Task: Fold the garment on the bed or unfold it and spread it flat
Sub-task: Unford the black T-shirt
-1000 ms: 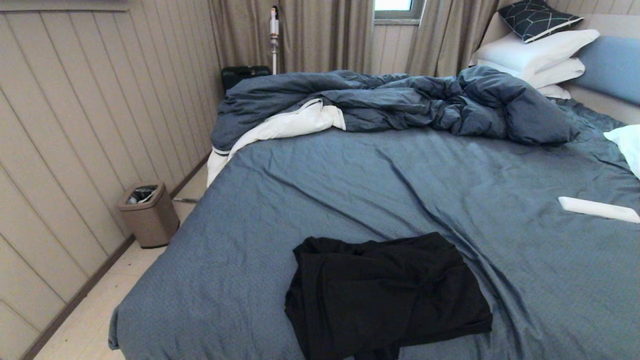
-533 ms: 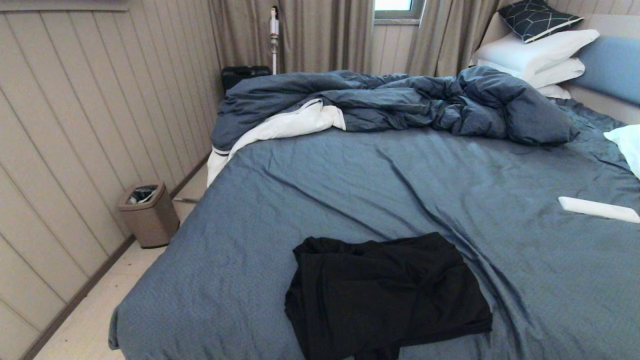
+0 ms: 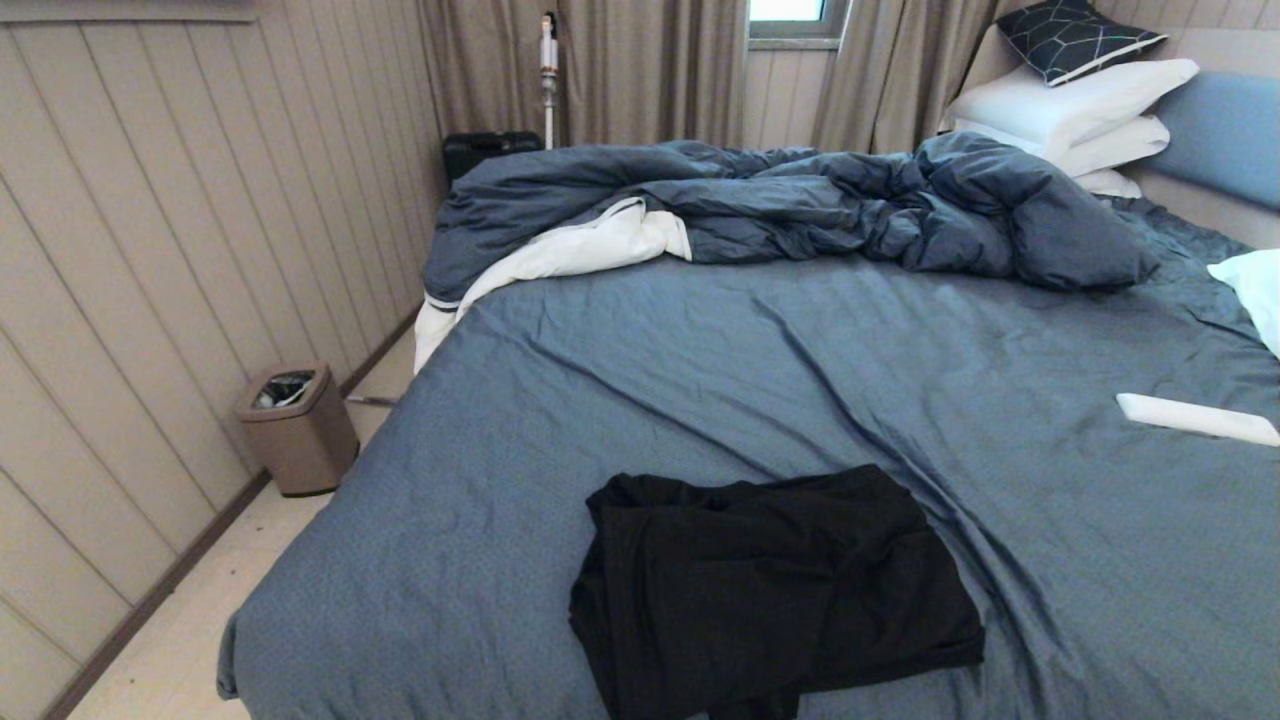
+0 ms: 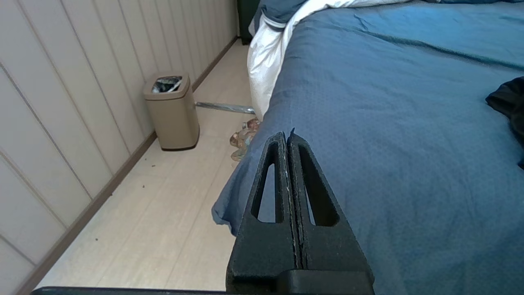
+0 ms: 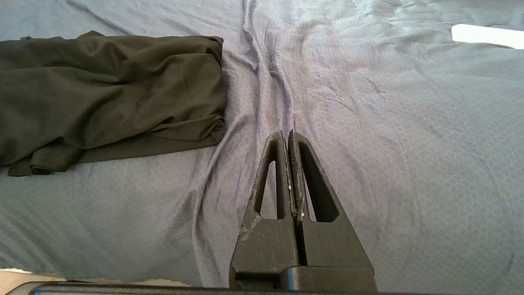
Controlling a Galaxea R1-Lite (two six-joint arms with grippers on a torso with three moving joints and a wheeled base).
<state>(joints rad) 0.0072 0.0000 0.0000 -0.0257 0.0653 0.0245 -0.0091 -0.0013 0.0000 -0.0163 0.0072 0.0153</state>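
Note:
The garment is a black, crumpled, loosely folded heap near the front edge of the bed, whose slate-blue sheet is wrinkled. Its print and text are hidden in the folds. Neither arm shows in the head view. My left gripper is shut and empty above the bed's front left corner, with only an edge of the garment far off to its side. My right gripper is shut and empty over bare sheet, a short way from the garment.
A rumpled dark blue duvet with white lining lies across the back of the bed. White pillows are stacked at the headboard. A flat white object rests on the sheet at right. A tan waste bin stands by the wall.

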